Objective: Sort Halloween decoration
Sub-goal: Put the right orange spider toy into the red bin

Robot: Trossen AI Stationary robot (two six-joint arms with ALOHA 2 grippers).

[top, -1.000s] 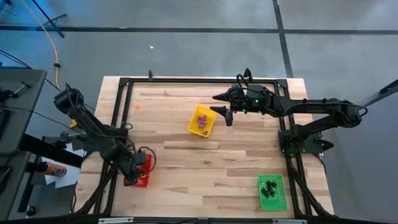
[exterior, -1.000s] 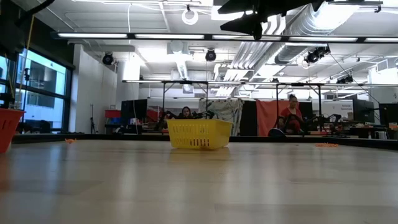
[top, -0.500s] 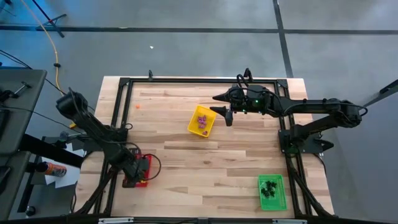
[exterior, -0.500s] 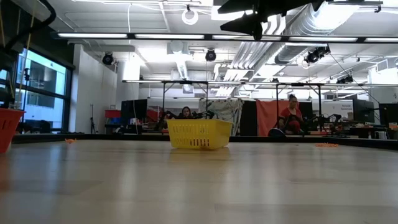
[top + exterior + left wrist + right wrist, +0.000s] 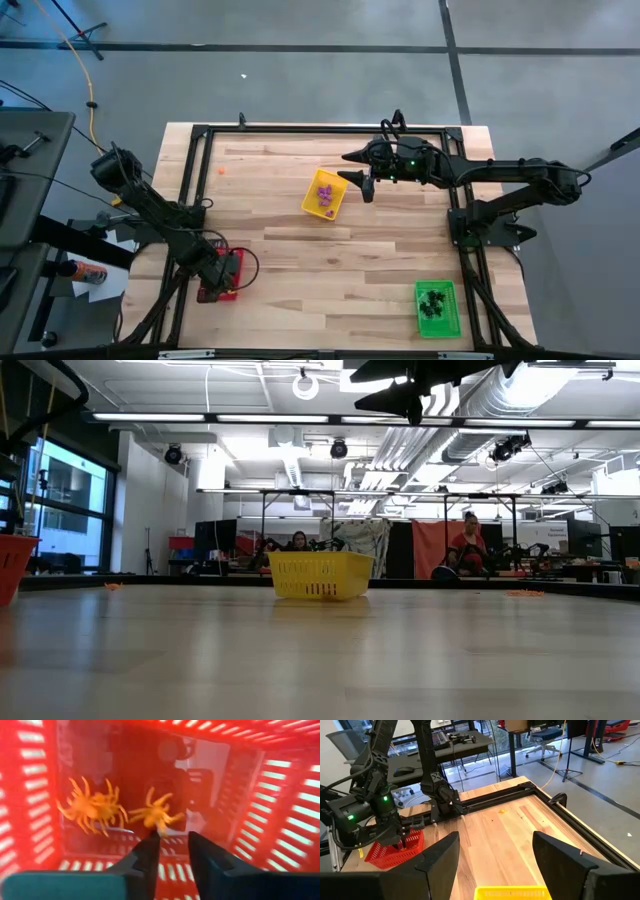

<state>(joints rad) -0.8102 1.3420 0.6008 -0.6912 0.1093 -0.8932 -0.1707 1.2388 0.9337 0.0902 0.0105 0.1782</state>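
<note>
Red basket: my left gripper [image 5: 169, 842] hangs inside the red tray [image 5: 30, 810], low in the left wrist picture, its walls slatted plastic with light through the gaps.
Left hand state: fingers [image 5: 150, 855] parted by a narrow gap with nothing between them; a second ago they were pressed tight together, so I have just let go.
What changed: an orange spider [image 5: 156, 815] lies on the tray floor just past my fingertips, centre of the wrist picture; I judge it is the piece I dropped. In the overhead picture my arm has also slid a little toward the lower edge over the tray since a second ago.
What it means: one more orange piece is sorted; I judge the next step is to lift out and go for another.
Orange pile: a second clump of orange spiders [image 5: 90, 810] sits left of centre, leggy, glossy, tangled together.
Stray piece: a tiny orange speck [image 5: 221, 170] lies on the bare wooden table [image 5: 380, 260], upper left of the overhead picture.
Right hand: my right gripper [image 5: 366, 186] waits above the table beside the yellow tray [image 5: 309, 195], fingers [image 5: 440, 855] spread wide, holding nothing.
Other trays: purple bits [image 5: 325, 196] lie in the yellow one, centre; black bits [image 5: 433, 302] fill the green tray [image 5: 453, 310], lower right.
</note>
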